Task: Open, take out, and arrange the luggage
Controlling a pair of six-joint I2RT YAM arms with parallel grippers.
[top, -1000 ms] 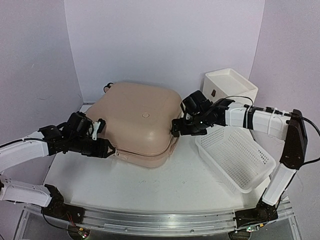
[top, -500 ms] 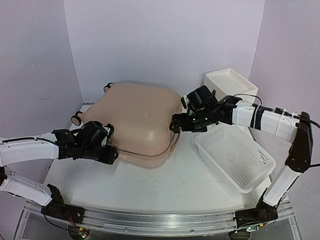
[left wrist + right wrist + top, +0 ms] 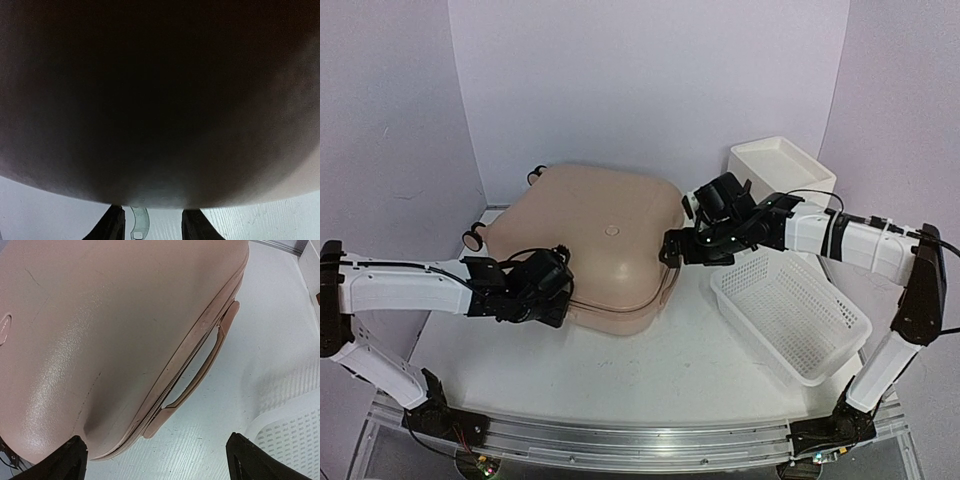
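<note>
A left arm reaches in low from the left edge. Its left gripper [image 3: 553, 297] presses against the near left corner of the luggage [image 3: 600, 230]. In the left wrist view the pink shell [image 3: 160, 100] fills nearly everything, dark with closeness. The jaws stand partly open and hold nothing, with a small clear curved piece [image 3: 140, 222] between the fingertips [image 3: 112, 227].

The luggage is a large pale-pink hard-shell suitcase lying flat and shut in the middle of the white tabletop [image 3: 650, 370], with a caster wheel [image 3: 473, 238] showing at its far left corner.

The right gripper [image 3: 670, 250] hovers at the suitcase's right edge, its jaws spread wide and empty above the side handle [image 3: 200, 365].

Just right of it lies a white perforated basket [image 3: 790, 310], and behind the basket stands a white box [image 3: 780, 165].
</note>
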